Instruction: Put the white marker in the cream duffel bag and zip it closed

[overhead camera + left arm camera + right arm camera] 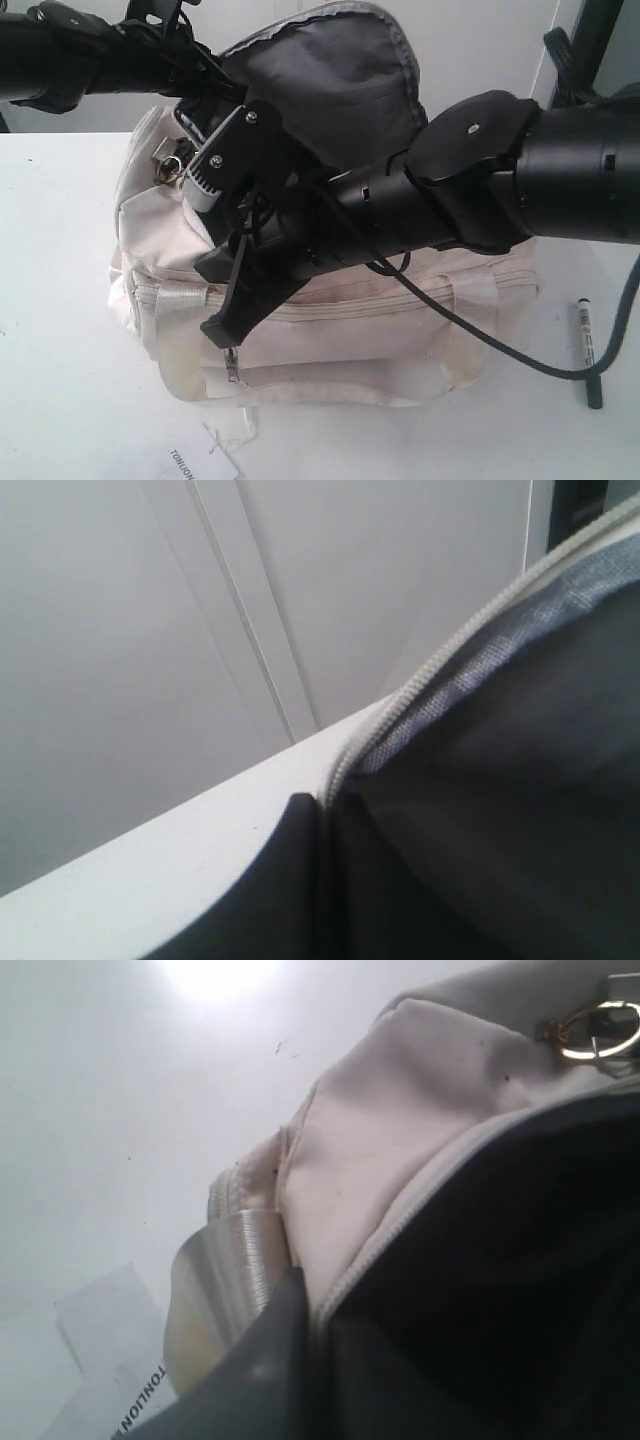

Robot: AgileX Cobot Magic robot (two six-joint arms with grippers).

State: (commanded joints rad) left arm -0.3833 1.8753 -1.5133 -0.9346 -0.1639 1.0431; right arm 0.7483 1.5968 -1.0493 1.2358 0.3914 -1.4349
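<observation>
- Large soft cream fabric duffel bag (330,320), flap raised, on white surface (60,300).
- Slim white dark-capped marker (587,345) lies at its 3 o'clock.
- Right jaws clenched; left jaws: cannot tell.

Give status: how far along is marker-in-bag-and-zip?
Done: cream duffel bag is open, its grey-lined flap raised. In hand: right gripper is shut at the bag's ring end; what it grips is unclear. To do: white marker lies on the table beside the bag; insertion and zipping remain.
</observation>
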